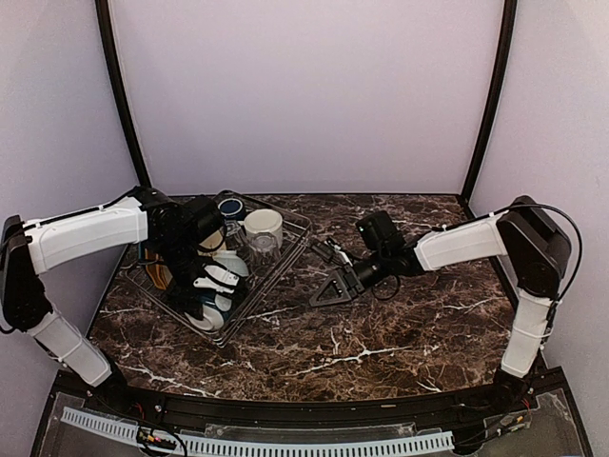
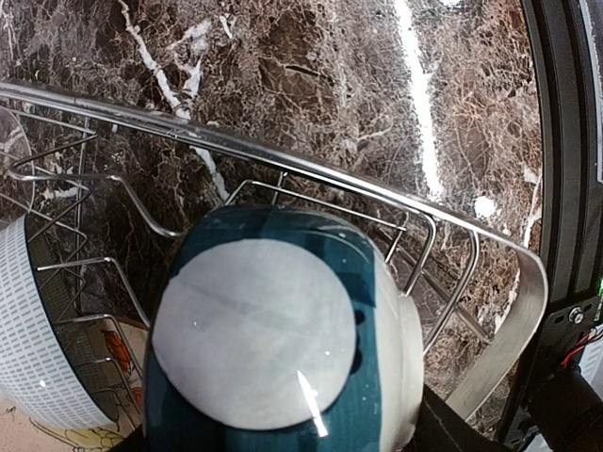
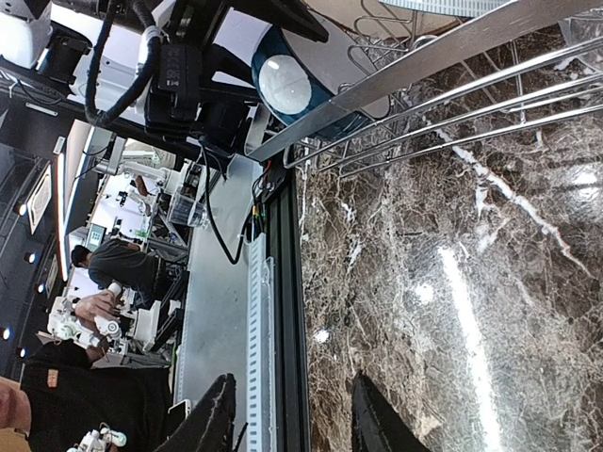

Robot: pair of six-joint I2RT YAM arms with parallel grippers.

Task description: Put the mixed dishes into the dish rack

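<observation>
The silver wire dish rack point(image 1: 288, 249) lies at the left of the table. In it stand a cream mug point(image 1: 264, 226), a dark blue mug point(image 1: 229, 205) and a clear glass point(image 1: 261, 248). My left gripper point(image 1: 211, 284) is over the rack's near end, shut on the dark-teal bowl point(image 2: 273, 339). The bowl is tilted with its base toward the wrist camera, just inside the rack rim point(image 2: 377, 179). A blue dotted bowl point(image 2: 33, 348) and a cream patterned plate point(image 2: 57, 428) stand beside it. My right gripper point(image 1: 333, 282) is open and empty over the table's middle, with its fingers point(image 3: 377, 424) apart.
A mustard plate edge point(image 1: 162, 276) shows under the left arm. The table's black front rail point(image 3: 287, 311) runs just past my right fingers. The rack rim point(image 3: 424, 56) lies ahead of the right gripper.
</observation>
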